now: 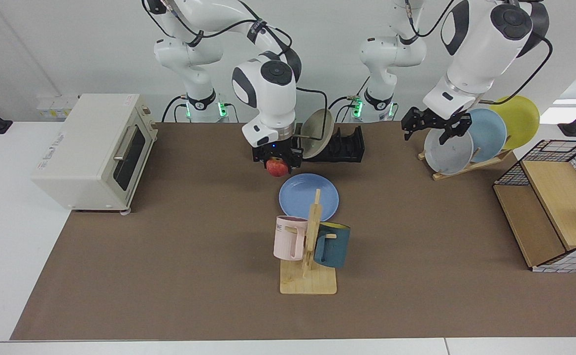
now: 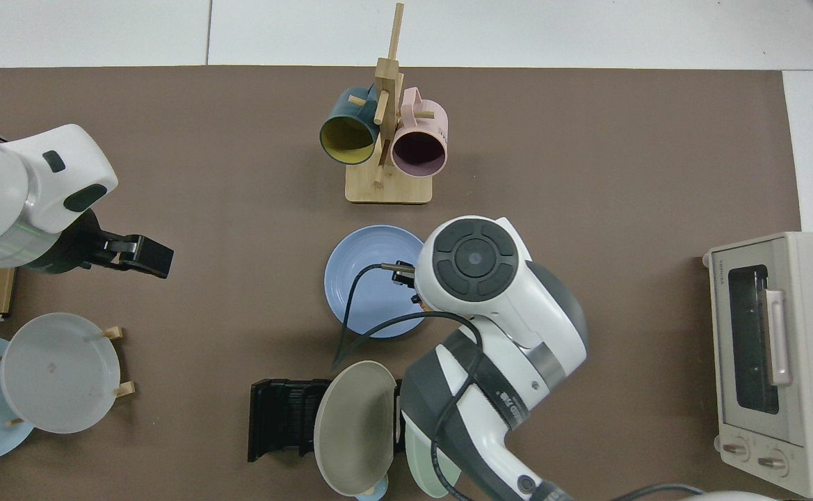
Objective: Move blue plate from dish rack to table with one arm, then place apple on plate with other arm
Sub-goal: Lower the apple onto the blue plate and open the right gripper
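The blue plate (image 1: 309, 197) lies flat on the table's brown mat (image 1: 169, 256), just in front of the black dish rack (image 1: 339, 145). My right gripper (image 1: 278, 161) is shut on the red apple (image 1: 278, 168) and holds it in the air over the plate's far edge. From above, the right arm's wrist covers the apple and part of the blue plate (image 2: 368, 285). My left gripper (image 1: 430, 126) hangs open and holds nothing, raised in front of the wooden plate stand. In the top view the left gripper (image 2: 143, 256) is far from the plate.
A beige plate (image 1: 317, 132) stands in the rack. A mug tree (image 1: 310, 246) with a pink and a teal mug stands right in front of the blue plate. A toaster oven (image 1: 95, 148), a wooden stand with three plates (image 1: 470, 143) and a wire basket (image 1: 549, 207) flank the mat.
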